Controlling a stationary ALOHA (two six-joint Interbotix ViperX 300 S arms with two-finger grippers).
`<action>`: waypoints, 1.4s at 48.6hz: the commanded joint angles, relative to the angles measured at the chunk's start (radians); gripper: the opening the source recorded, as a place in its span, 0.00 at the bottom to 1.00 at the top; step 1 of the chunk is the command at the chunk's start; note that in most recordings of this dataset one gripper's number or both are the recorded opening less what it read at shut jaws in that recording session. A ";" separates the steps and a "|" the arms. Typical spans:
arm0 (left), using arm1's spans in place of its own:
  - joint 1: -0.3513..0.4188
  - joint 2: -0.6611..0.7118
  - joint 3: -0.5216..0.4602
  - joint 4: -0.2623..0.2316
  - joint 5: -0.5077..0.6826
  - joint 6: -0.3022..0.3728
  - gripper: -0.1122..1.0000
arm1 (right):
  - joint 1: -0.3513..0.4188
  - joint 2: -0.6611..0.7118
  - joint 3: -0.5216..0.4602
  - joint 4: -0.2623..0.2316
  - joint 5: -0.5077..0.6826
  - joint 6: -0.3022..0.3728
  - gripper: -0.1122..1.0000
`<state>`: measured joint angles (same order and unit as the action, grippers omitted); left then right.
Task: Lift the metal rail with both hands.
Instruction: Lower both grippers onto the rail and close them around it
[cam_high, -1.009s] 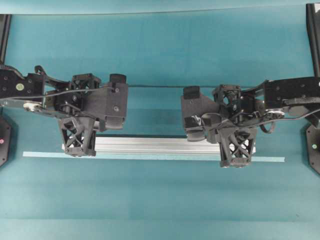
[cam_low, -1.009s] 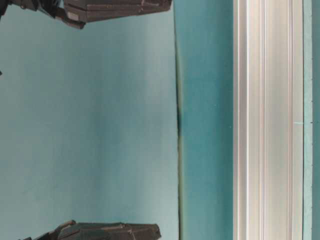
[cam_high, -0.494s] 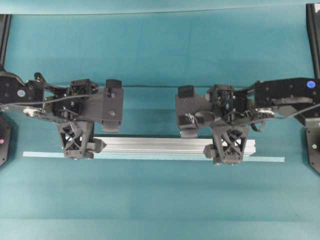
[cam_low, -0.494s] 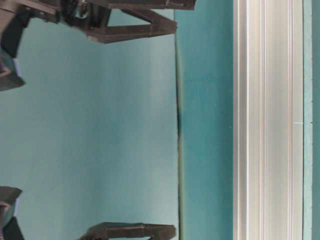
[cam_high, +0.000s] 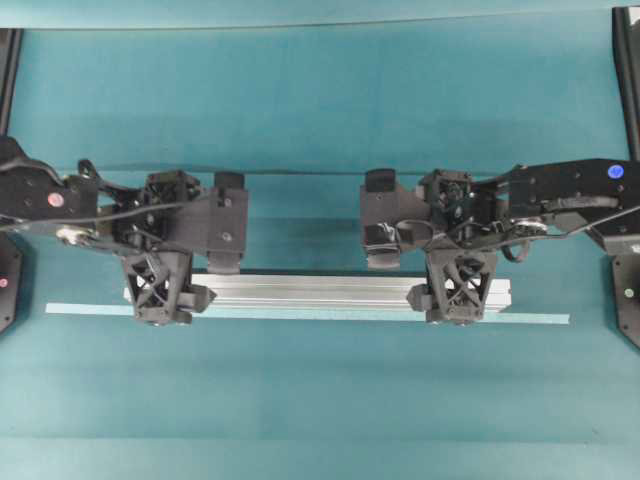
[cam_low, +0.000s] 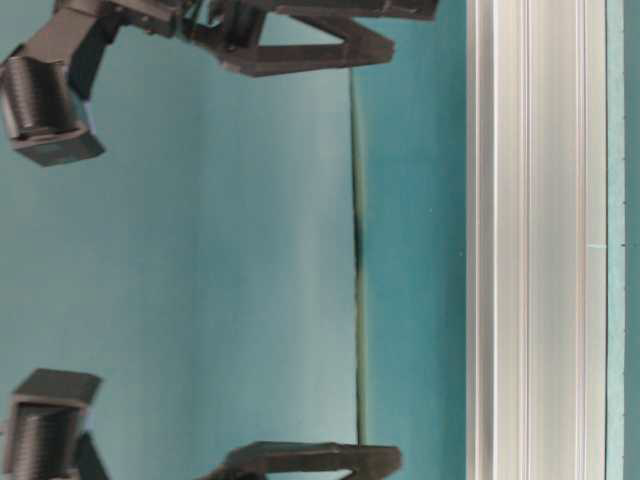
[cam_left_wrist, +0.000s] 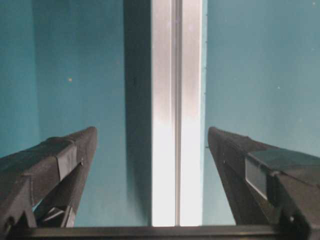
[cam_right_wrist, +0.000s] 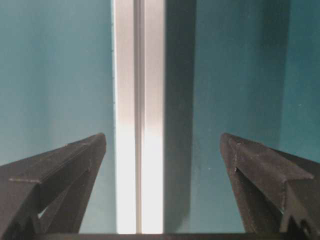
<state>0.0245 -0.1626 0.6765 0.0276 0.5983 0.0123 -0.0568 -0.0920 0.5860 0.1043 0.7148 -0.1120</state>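
The metal rail (cam_high: 310, 290), a grooved silver bar, lies flat on the teal cloth. My left gripper (cam_high: 162, 292) hangs over its left end and my right gripper (cam_high: 455, 290) over its right end. In the left wrist view the rail (cam_left_wrist: 177, 100) runs between the wide-open fingers of the left gripper (cam_left_wrist: 152, 130) and touches neither. The right wrist view shows the same: the rail (cam_right_wrist: 139, 100) runs between the spread fingers of the right gripper (cam_right_wrist: 163, 135). At table level the rail (cam_low: 540, 240) rests on the cloth, with black fingers (cam_low: 370, 50) above it.
A thin pale teal strip (cam_high: 540, 318) lies along the rail's near side and sticks out past both ends. A crease (cam_high: 300, 172) crosses the cloth behind the arms. Arm bases stand at the left edge (cam_high: 8, 280) and the right edge (cam_high: 628, 300).
Both grippers have gone from shut to wide open and come down closer to the rail. The right one shifted a little to the left. The rail has not moved.
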 joint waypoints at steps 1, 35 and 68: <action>-0.009 0.009 -0.002 0.000 -0.012 -0.008 0.99 | 0.002 0.017 0.006 0.005 -0.021 0.006 0.96; -0.008 0.091 0.037 0.000 -0.135 -0.021 0.99 | 0.011 0.086 0.060 0.018 -0.133 0.006 0.96; -0.009 0.166 0.078 0.000 -0.224 -0.026 0.99 | 0.034 0.158 0.114 0.061 -0.236 0.000 0.96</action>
<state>0.0169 0.0031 0.7593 0.0276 0.3820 -0.0138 -0.0261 0.0537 0.7026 0.1626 0.4863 -0.1120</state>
